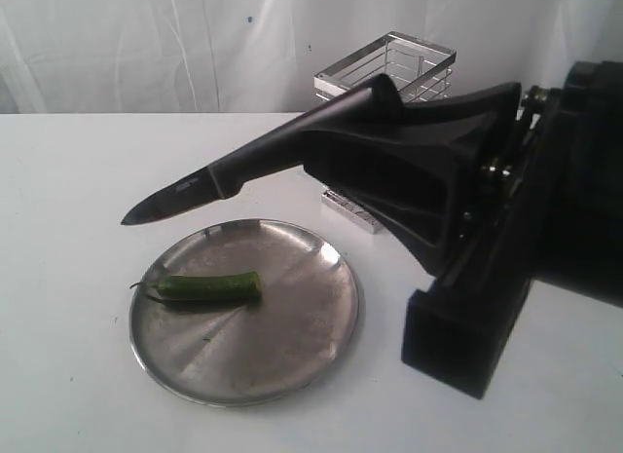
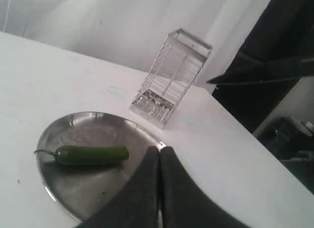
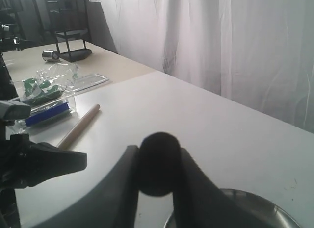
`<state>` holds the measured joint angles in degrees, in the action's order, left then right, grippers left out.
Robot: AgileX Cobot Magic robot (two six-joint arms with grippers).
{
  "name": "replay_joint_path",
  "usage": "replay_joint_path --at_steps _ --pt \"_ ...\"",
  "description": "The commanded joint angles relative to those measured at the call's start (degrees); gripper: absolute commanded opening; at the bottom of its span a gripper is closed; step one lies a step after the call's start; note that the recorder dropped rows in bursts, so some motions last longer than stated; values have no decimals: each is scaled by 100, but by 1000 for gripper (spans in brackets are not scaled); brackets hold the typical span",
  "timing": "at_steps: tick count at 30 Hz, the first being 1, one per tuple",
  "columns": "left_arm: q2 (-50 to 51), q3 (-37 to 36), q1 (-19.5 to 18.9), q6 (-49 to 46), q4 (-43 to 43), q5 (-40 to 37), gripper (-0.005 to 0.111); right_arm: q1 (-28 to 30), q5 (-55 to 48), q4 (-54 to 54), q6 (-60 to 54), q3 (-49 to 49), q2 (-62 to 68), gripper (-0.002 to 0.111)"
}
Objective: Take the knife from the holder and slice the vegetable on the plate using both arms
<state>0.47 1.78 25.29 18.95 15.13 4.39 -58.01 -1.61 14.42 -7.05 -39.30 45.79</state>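
Observation:
My right gripper (image 1: pixel 375 107) is shut on the handle of the black knife (image 1: pixel 224 180), held in the air with its pointed blade slanting down to the left, above the far rim of the steel plate (image 1: pixel 292 326). In the right wrist view the handle's butt (image 3: pixel 158 164) sits between the fingers of the right gripper (image 3: pixel 157 152). The green pepper (image 1: pixel 209 287) lies on the plate's left half, stem to the left. My left gripper (image 2: pixel 160 150) is shut and empty, held in the air off to the side of the plate (image 2: pixel 78 193).
The wire holder (image 1: pixel 389 68) stands empty behind the plate, partly hidden by the right arm. The holder (image 2: pixel 169 78) also shows in the left wrist view, with the knife blade (image 2: pixel 245 81) to its right. A wooden stick (image 3: pixel 78 126) and a plastic box (image 3: pixel 41 98) lie farther off.

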Motion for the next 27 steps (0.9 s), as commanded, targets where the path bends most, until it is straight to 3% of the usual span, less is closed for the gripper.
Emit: replay_joint_path --at_steps 1,6,9,15,21,27 --pt "424 327 0 71 -77 -284 0 -26 393 12 -29 -6 -51 0" --pt "1454 425 11 110 -19 -160 0 -26 616 12 -29 -6 18 0" --pt "2167 438 126 453 -227 661 0 -26 738 12 -29 -6 176 0" --pt "3856 711 577 2069 -3079 2554 0 -26 1089 12 62 -30 597 0" --pt "5568 1442 577 2120 -3082 2988 0 -26 1236 12 101 -147 789 0" --pt "6399 2010 577 2120 -3176 3479 0 -26 1263 12 101 -147 988 0"
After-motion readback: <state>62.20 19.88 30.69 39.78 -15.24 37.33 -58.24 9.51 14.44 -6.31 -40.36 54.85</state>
